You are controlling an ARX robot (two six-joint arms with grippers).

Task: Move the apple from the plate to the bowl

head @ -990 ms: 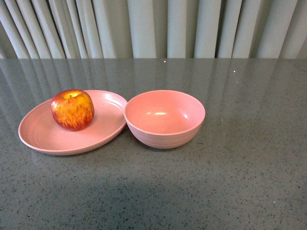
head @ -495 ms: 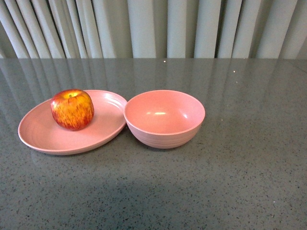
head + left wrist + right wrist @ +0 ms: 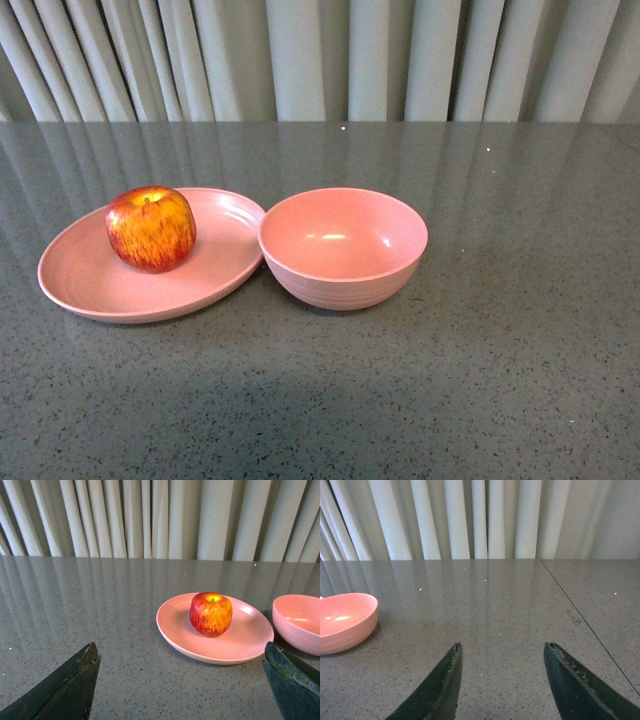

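Observation:
The red apple with yellow-orange streaks sits on the shallow pink oval plate at the left of the grey table. The deep pink bowl stands empty right beside the plate, touching or nearly touching its rim. Neither arm shows in the front view. In the left wrist view the apple rests on the plate, with the bowl to the right of it. My left gripper is open and empty, short of the plate. My right gripper is open and empty over bare table, the bowl off to its side.
The speckled grey tabletop spreads all round the dishes. Pale pleated curtains hang behind its far edge. A thin seam line crosses the table in the right wrist view.

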